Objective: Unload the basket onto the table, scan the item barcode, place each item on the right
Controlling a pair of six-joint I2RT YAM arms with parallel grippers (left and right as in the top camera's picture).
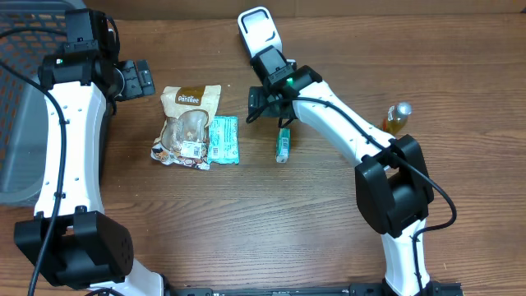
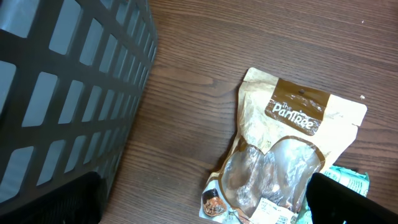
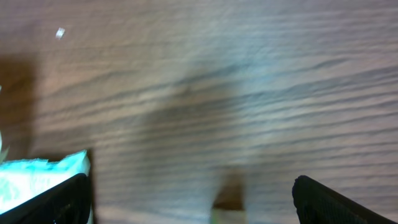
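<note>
The left pincer (image 1: 141,79) and right pincer (image 1: 263,104) both stand open and empty. The teal packet (image 1: 223,139) lies on the counter at the right pincer's 8 o'clock, touching the snack pouch (image 1: 189,123). If you close carelessly, you may drag both.

The surface (image 1: 246,222) is seen as brown wood grain with a dull, matt finish. The pouch (image 2: 292,106) is made of tan, paper-like film with a glossy clear window. The packet (image 1: 223,140) is wrapped in crinkled teal plastic. The basket (image 2: 62,93) is moulded in dark matt plastic. The arm shells (image 1: 70,148) are finished in smooth white plastic.
</note>
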